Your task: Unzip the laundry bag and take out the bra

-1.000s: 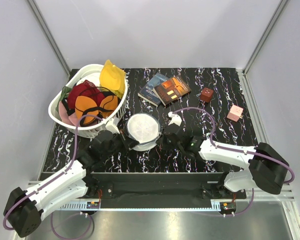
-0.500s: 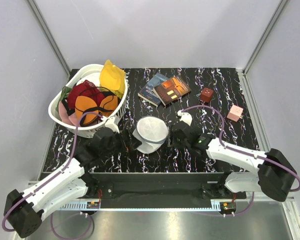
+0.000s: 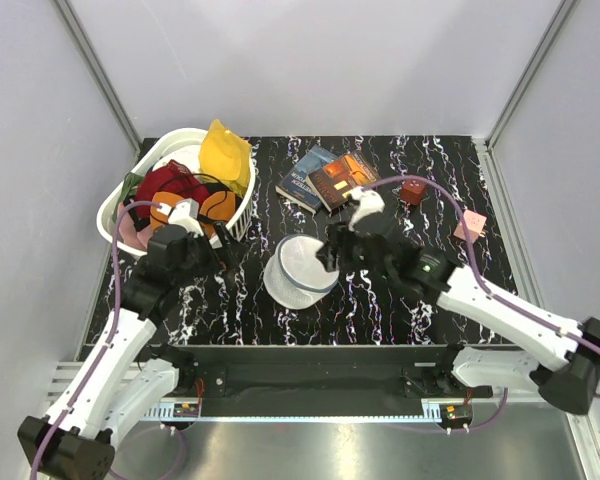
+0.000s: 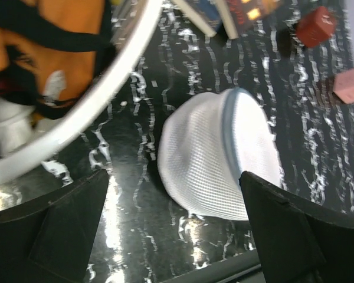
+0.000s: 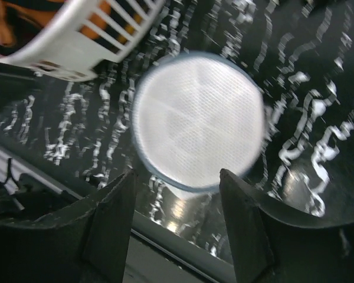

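The laundry bag (image 3: 298, 270) lies tipped between both arms, held by neither. The left claw (image 3: 218, 258) is wide and the right claw (image 3: 332, 256) is apart, both empty, probably to take a better hold.

Overhead plus wrist close-ups of laundry bag (image 3: 298, 272)

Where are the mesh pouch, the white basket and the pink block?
laundry bag (image 3: 298, 268), overhead view, mesh dome.
white basket (image 4: 91, 100), left wrist view, rim.
pink block (image 3: 469, 226), overhead view, top face.
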